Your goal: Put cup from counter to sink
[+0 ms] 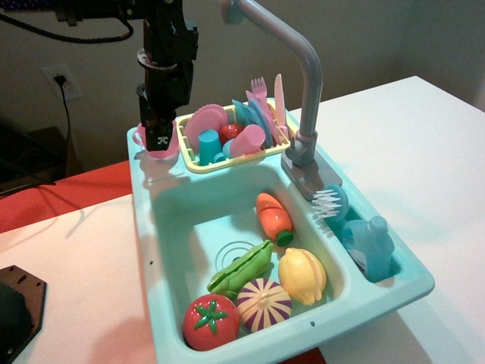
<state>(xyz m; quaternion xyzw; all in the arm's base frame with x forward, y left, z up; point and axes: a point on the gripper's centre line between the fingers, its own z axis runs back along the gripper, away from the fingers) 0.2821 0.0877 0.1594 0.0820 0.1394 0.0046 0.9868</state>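
Note:
The light-pink cup [147, 144] stands at the back left corner of the pale-teal counter [141, 199], its loop handle pointing left. My black gripper [159, 139] comes straight down onto it, its fingers closed on the cup's rim and hiding most of the cup. The cup's base is at or just above the ledge; I cannot tell which. The sink [195, 214] lies in front and to the right, with drain rings and a tall grey faucet [303, 83].
In the basin lie a carrot [273, 218], a pea pod [242, 268], a lemon [301, 275], a purple onion [264, 305] and a tomato [211, 321]. A yellow dish rack [227, 140] with pink and teal dishes stands right of the gripper. A blue bottle [370, 246] and a brush [330, 201] sit on the right.

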